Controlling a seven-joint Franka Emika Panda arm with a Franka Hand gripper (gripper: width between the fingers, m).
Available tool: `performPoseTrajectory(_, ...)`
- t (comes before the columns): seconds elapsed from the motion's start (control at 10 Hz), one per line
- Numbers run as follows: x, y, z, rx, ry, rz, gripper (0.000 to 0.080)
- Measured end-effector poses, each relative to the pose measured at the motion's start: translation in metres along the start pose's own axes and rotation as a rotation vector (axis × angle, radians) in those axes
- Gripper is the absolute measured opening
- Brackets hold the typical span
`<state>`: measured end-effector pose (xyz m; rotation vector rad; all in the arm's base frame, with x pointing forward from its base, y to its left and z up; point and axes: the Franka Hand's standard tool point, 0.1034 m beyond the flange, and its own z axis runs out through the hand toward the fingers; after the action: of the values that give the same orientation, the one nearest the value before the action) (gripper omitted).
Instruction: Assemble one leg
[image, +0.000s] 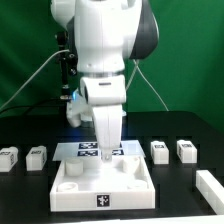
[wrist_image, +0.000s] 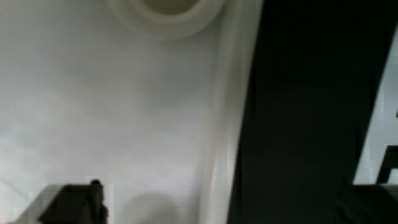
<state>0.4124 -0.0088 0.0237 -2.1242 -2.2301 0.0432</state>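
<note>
The wide white tray-like panel (image: 102, 188) lies at the table's front centre. My gripper (image: 105, 157) hangs low over the panel's back edge, in front of the marker board (image: 88, 150). In the wrist view the gripper (wrist_image: 222, 205) is open and empty; one dark finger (wrist_image: 71, 205) stands over the white panel (wrist_image: 107, 110), the other over the black table. A round corner hole (wrist_image: 169, 12) shows ahead. Several legs lie apart from the gripper: two at the exterior view's left (image: 9, 156) (image: 36, 155) and two at its right (image: 159, 150) (image: 185, 149).
A white bar (image: 211, 185) lies at the exterior view's far right edge. The table is black and the backdrop is green. Cables hang behind the arm. In the wrist view the panel's raised edge (wrist_image: 231, 110) runs between the white panel and the black table (wrist_image: 311, 110).
</note>
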Motion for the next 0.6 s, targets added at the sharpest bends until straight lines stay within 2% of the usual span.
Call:
performPoseTrajectory(0.2, 0.0006, -0.0019, 0.0128, 0.009, 0.007, 0.006, 0.0650)
performPoseTrajectory(0.4, -0.0012, -0.0009, 0.0125, 0.007, 0.007, 0.010, 0.0650)
performPoseTrajectory(0.6, -0.0014, -0.0010, 0.0126, 0.008, 0.007, 0.011, 0.0377)
